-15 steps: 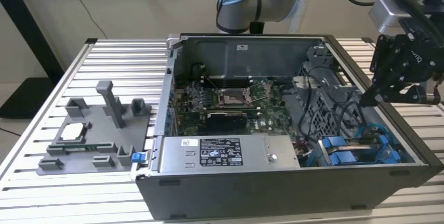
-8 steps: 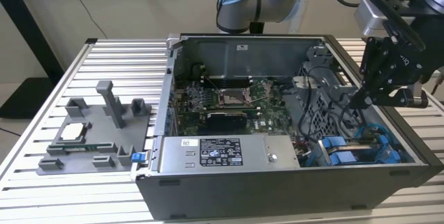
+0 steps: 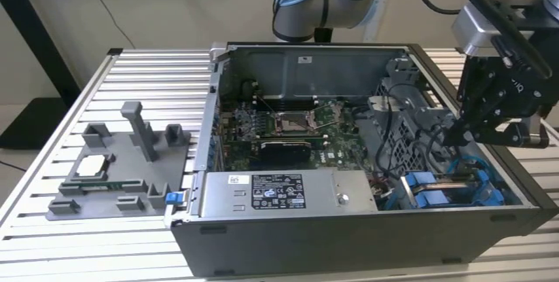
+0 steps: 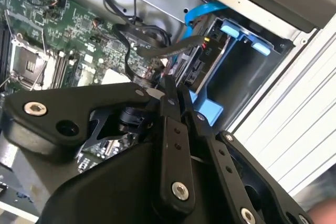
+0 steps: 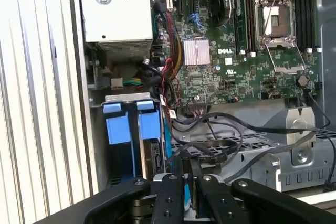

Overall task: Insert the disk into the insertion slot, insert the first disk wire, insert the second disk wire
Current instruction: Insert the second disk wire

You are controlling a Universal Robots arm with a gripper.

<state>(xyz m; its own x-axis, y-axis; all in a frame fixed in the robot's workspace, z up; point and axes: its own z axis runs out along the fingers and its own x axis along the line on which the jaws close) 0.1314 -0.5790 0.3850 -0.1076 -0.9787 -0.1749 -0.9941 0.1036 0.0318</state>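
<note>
The disk (image 3: 447, 180) lies inside the insertion slot (image 3: 511, 197) at the case's front corner on the exterior view's right, its blue carrier (image 3: 428, 193) showing. My gripper (image 3: 454, 139) hangs just above and behind the slot, among black cables (image 3: 419, 131). In both wrist views the fingers stand pressed almost together. In the second wrist view the gripper (image 4: 176, 92) is next to the disk's rear connectors (image 4: 202, 66), where a flat grey wire (image 4: 168, 50) runs in. A blue wire (image 4: 206, 9) loops beside the bay (image 4: 247, 61). The first wrist view shows the gripper (image 5: 190, 165) beside the blue carrier tabs (image 5: 118, 127).
The open computer case (image 3: 349, 243) sits on a slatted aluminium table (image 3: 52, 229). Inside are the motherboard (image 3: 271, 122) and the grey labelled power-supply box (image 3: 288, 193). A grey fixture tray (image 3: 114, 171) stands at the exterior view's left. Loose cables (image 5: 226, 140) crowd the cage.
</note>
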